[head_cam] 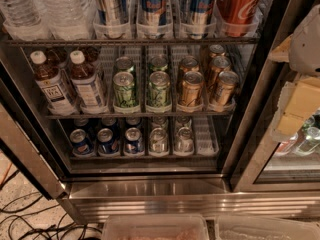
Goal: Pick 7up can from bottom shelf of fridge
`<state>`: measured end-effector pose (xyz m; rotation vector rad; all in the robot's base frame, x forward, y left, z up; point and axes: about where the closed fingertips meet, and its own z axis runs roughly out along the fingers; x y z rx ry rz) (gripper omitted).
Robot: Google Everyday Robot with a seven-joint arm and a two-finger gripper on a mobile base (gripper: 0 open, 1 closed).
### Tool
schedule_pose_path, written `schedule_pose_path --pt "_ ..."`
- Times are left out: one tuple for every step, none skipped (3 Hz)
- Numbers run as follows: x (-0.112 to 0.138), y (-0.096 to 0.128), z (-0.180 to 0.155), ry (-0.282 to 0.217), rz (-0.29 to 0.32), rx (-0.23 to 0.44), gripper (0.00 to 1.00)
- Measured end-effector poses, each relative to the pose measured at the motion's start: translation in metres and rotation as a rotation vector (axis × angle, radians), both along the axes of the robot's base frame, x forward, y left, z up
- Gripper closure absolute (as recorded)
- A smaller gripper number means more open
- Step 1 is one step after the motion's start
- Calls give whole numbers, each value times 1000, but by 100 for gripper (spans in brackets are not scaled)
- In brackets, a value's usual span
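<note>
The fridge stands open in front of me, with a steel frame and wire racks. On the dim bottom shelf, two pale silvery 7up cans stand at the front of neighbouring lanes, one left of the other, with more behind them. Three dark blue cans stand to their left. My gripper, grey with tan pads, is at the right edge, in front of the right-hand glass door. It is well to the right of the 7up cans and higher than them, touching nothing that I can see.
The middle rack holds tea bottles, lime-green cans and gold cans. The top rack holds water bottles, tall cans and a red can. Clear plastic bins sit below the fridge. Cables lie on the floor at left.
</note>
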<state>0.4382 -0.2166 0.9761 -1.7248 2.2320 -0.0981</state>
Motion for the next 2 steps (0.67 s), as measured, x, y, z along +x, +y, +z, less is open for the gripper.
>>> schedule_pose_path --pt "3 4 -1 -4 1 2 0" --pt "12 24 -40 34 28 2 0"
